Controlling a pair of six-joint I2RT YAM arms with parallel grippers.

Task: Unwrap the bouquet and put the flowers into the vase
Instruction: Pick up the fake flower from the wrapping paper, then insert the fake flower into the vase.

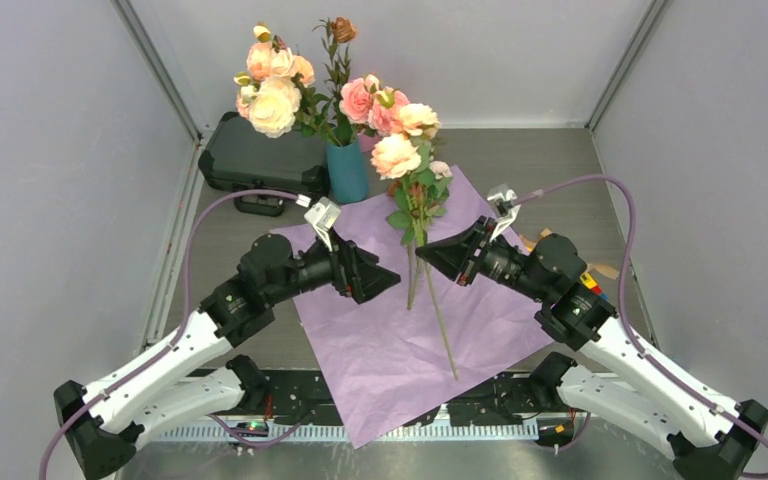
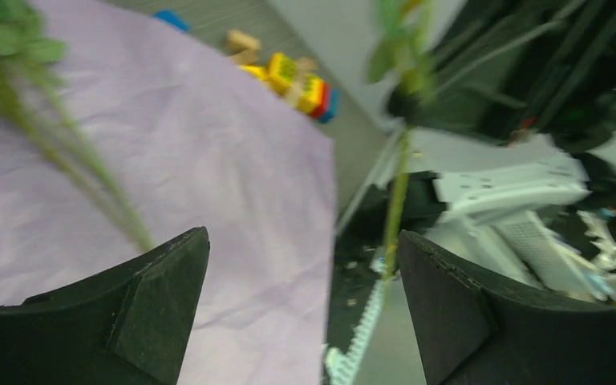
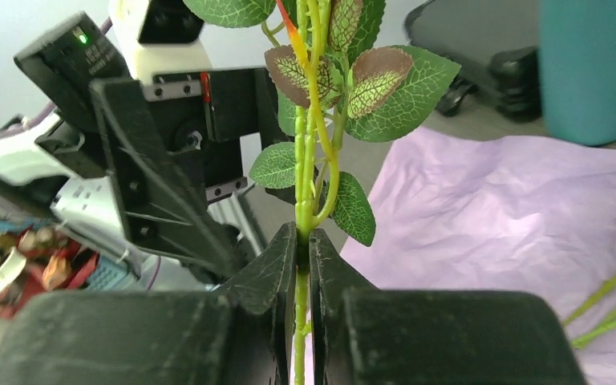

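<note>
The teal vase (image 1: 347, 170) (image 3: 589, 64) stands at the back and holds several pink, cream and brown roses (image 1: 275, 95). In front of it the lilac wrapping paper (image 1: 390, 340) (image 2: 208, 160) (image 3: 489, 208) lies spread flat. My right gripper (image 1: 422, 255) (image 3: 302, 241) is shut on a leafy green stem (image 3: 303, 176) and holds it upright, with peach and pink blooms (image 1: 397, 155) at its top. Facing it from the left, my left gripper (image 1: 395, 278) (image 2: 305, 273) is open, and that stem (image 2: 397, 200) hangs just inside its right finger (image 2: 449, 305). More stems lie on the paper.
A black case (image 1: 260, 155) (image 3: 465, 40) lies left of the vase at the back. Small coloured toy blocks (image 1: 590, 280) (image 2: 297, 80) sit on the table past the paper's right edge. Grey walls close in both sides.
</note>
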